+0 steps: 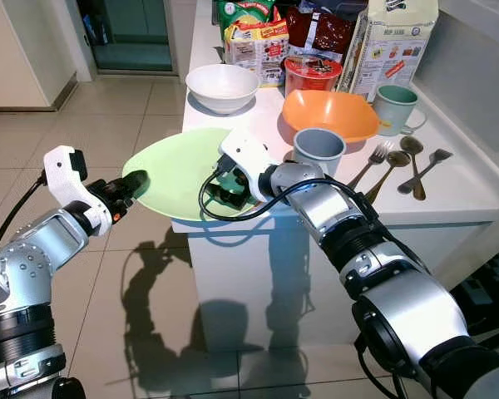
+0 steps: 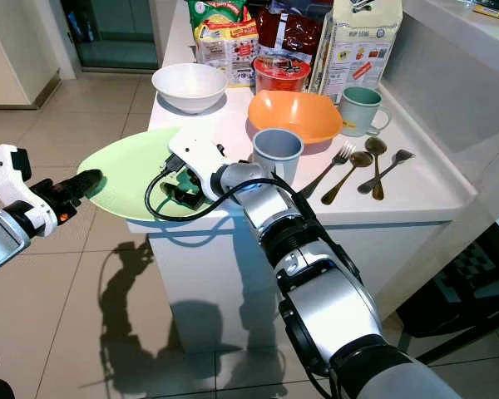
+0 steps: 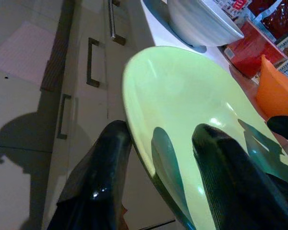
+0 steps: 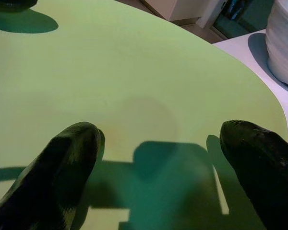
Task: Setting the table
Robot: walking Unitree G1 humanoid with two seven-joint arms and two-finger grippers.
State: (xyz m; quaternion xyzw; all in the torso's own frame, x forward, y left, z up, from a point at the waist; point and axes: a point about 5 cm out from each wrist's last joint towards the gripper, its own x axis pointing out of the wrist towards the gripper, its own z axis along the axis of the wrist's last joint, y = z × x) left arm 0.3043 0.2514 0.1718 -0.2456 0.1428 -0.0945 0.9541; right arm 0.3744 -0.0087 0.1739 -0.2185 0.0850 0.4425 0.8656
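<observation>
Round pale-green plastic plate overhangs white counter edge; left gripper fingers straddle its rim, unclosed, right gripper fingers spread above it w/o grip—plate could tip off.

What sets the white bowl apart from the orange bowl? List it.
Colour: the white bowl is plain white, the orange bowl bright orange. Shape: the white bowl looks round with a thick rim, the orange bowl wider with a squarish, cornered rim. Place: the white bowl stands near the counter's left edge behind the green plate, the orange bowl further right, behind the grey cup. Both stand upright and look empty.
</observation>
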